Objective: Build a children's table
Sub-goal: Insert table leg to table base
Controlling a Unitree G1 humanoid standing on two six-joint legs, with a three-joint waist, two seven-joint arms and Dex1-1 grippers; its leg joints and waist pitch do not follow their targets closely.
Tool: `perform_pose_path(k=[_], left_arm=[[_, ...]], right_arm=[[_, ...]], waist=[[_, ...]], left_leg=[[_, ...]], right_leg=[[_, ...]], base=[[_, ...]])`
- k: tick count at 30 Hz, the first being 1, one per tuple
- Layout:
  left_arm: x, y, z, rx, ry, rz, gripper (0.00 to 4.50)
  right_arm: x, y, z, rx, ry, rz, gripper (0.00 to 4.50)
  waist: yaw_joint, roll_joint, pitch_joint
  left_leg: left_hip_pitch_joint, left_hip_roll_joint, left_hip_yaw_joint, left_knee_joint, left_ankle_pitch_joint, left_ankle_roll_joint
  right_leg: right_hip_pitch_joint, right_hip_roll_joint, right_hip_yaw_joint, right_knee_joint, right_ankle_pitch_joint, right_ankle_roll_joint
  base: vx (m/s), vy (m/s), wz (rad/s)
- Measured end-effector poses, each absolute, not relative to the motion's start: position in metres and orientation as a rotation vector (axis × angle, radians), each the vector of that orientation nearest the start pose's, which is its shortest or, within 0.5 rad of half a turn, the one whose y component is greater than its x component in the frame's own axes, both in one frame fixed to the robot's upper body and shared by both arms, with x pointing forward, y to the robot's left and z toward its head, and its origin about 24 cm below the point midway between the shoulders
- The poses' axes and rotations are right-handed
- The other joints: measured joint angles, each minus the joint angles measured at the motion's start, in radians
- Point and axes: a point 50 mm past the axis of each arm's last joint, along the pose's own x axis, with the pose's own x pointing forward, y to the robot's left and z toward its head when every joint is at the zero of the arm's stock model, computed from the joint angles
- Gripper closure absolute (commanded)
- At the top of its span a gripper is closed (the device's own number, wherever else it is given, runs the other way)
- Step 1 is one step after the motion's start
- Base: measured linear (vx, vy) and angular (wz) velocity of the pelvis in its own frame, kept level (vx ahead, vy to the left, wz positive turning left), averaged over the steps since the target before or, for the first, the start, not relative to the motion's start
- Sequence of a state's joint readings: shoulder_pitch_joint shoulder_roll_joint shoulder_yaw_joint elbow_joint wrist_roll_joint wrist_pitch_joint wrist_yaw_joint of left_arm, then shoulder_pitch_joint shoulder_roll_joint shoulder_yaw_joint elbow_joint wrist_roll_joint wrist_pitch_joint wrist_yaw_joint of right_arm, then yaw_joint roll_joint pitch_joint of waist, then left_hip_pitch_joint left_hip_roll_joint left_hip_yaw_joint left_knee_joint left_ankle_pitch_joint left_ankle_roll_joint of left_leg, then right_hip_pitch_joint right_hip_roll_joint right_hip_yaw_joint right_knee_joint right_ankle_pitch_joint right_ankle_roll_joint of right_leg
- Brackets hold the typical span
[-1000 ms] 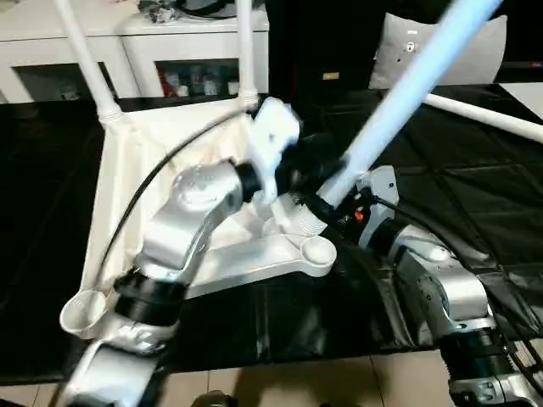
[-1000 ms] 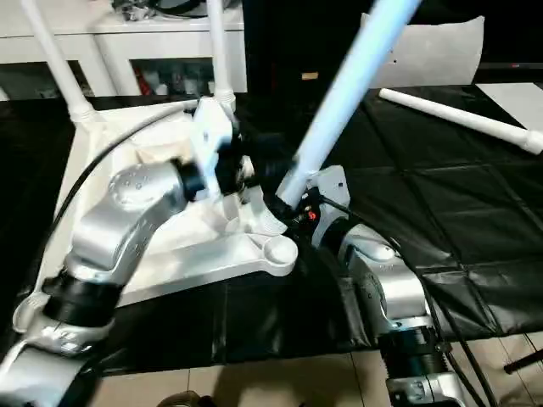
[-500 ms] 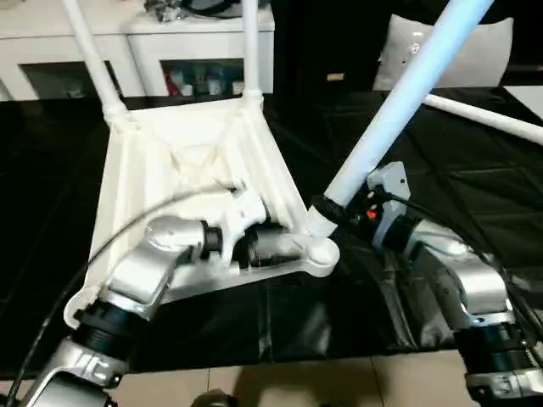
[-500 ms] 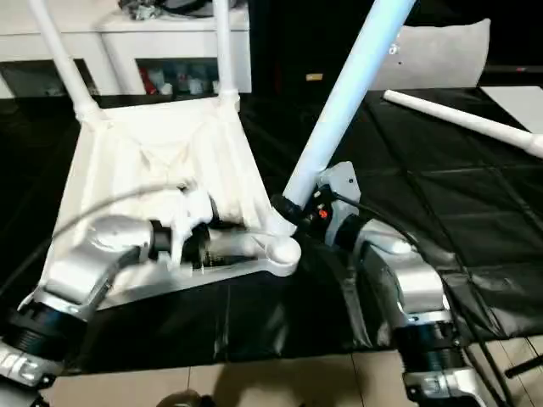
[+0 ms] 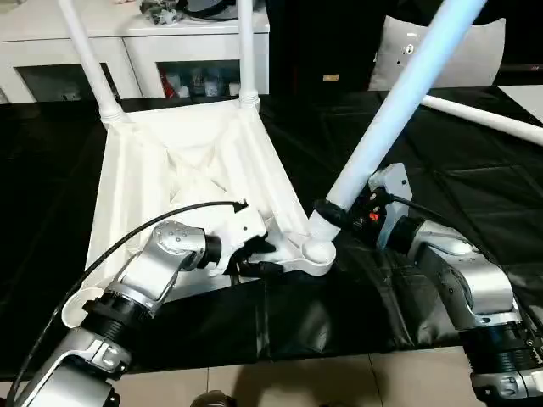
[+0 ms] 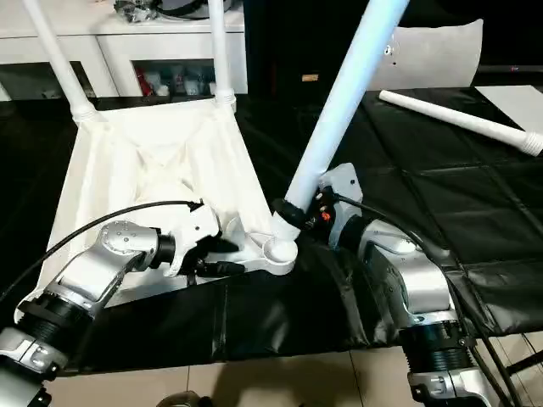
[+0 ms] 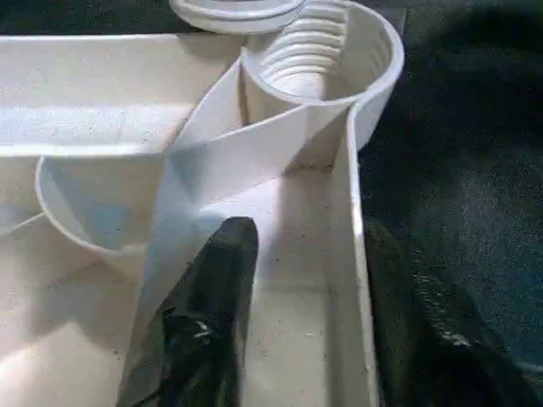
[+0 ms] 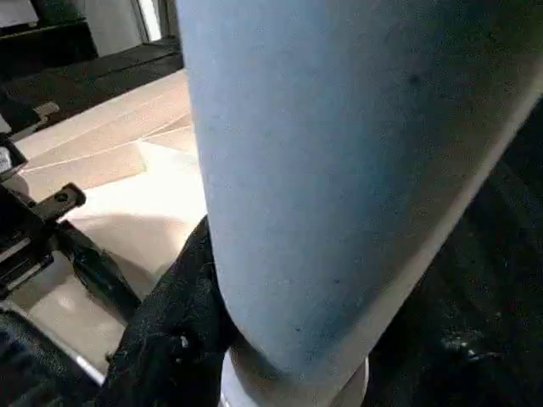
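Nearest the camera, the robot's left hand (image 5: 259, 257) straddles the near side wall of the small white plastic children's table (image 5: 182, 170), which lies upside down on a black quilted sheet (image 5: 475, 170). One black finger (image 7: 208, 314) sits inside the wall, on the ribbed underside, and the other outside it, so the fingers stand part-way apart around the thin wall; whether they press on it cannot be told. Just beside it, at the near right corner, the robot's right hand (image 6: 299, 216) is clamped on the lower end of a long round tapered white plastic leg (image 5: 399, 102), which leans up and away to the right. The leg's threaded end is at the round corner socket (image 5: 318, 252); whether it has entered the socket cannot be told.

Four legs are counted in all: the one in the right hand, two standing upright in the far corner sockets (image 5: 89, 51) (image 5: 246, 47), and one lying loose on the sheet far to the right (image 6: 462, 123), well apart from the table. A fourth socket, at the near left corner (image 5: 81, 305), has no leg in it.

Beyond the table stands a white cabinet with glass doors (image 5: 161, 51), and a pale cushion (image 5: 441, 51) sits at the far right.
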State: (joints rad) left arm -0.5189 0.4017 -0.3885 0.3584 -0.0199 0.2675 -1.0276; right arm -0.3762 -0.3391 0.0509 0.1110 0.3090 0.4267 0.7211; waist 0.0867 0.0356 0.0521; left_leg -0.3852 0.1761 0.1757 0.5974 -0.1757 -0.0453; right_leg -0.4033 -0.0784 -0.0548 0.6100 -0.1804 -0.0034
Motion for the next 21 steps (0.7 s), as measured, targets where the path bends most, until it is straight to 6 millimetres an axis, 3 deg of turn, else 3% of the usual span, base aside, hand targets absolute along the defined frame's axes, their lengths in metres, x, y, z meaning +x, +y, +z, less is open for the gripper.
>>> perform_pose_path(k=[10,15,21], left_arm=[[0.297,0.120,0.051,0.464,0.464,-1.235,3.56],[0.294,0.119,0.051,0.459,0.468,-1.239,4.15],[0.293,0.118,0.051,0.460,0.460,-1.248,4.46]], right_arm=[[0.300,-0.144,0.093,-0.023,0.266,0.906,2.62],[0.301,-0.140,0.095,-0.022,0.288,0.920,2.62],[0.303,-0.135,0.095,-0.028,0.313,0.948,2.62]], waist=[[-0.003,-0.001,-0.001],[-0.003,-0.002,-0.001],[-0.002,-0.003,-0.001]], left_leg=[[0.002,0.000,0.000,0.000,0.000,-0.001],[0.002,0.000,0.000,0.000,0.000,-0.001],[0.002,0.000,0.000,0.000,0.000,-0.001]], right_leg=[[0.000,0.000,0.000,0.001,-0.001,0.002],[0.000,0.000,0.000,0.001,-0.001,0.002],[0.000,0.000,0.000,0.001,-0.001,0.002]], base=[[0.000,0.000,0.00],[0.000,0.000,0.00],[0.000,0.000,0.00]])
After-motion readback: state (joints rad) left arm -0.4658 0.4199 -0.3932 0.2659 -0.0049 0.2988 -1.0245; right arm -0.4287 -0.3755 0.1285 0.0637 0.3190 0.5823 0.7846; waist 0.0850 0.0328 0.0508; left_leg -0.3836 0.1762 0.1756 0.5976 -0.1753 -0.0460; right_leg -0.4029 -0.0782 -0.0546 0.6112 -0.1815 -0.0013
